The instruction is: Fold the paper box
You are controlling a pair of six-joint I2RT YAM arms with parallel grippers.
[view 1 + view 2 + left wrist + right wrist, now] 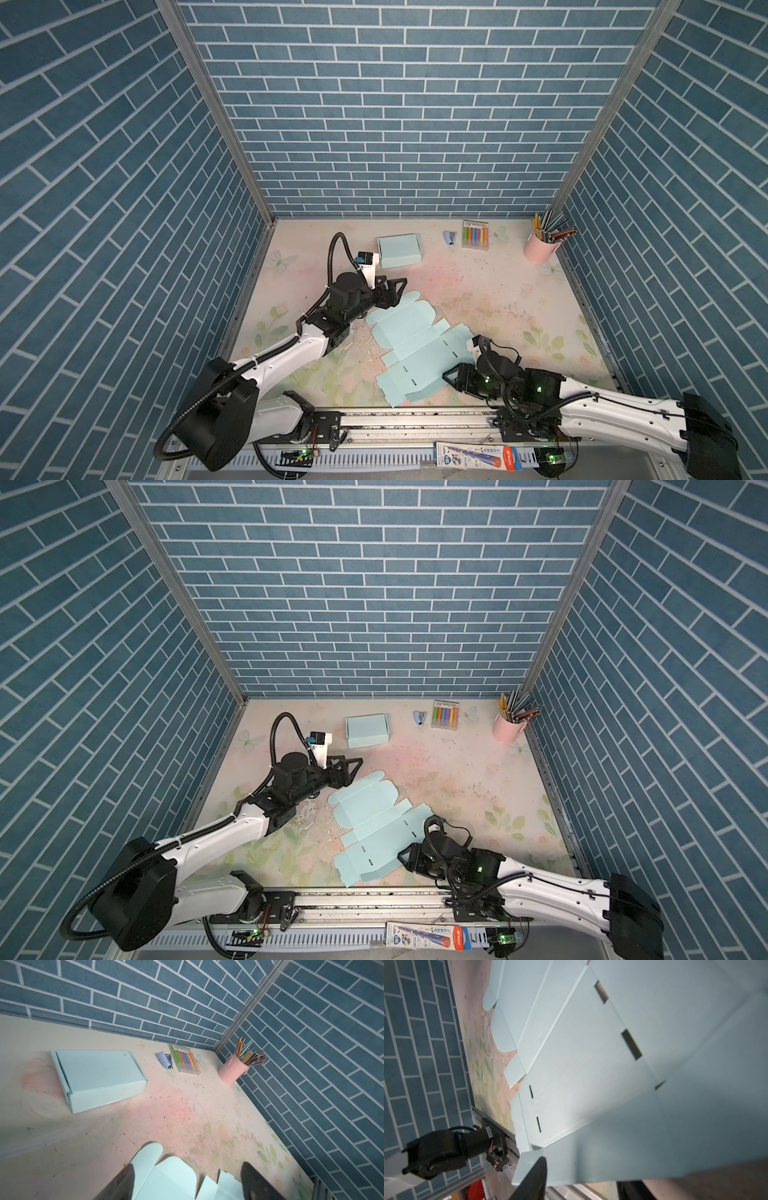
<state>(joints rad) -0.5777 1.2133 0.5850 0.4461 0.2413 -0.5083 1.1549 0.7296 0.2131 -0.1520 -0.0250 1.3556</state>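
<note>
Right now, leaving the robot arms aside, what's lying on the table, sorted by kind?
Light blue paper boxes: 2 (flat sheet, folded box)
Stapler: 1
Marker pack: 1
Pink pencil cup: 1
Total: 5

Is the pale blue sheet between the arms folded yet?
Not yet: the box blank lies spread out, flaps and slots all showing.
</note>
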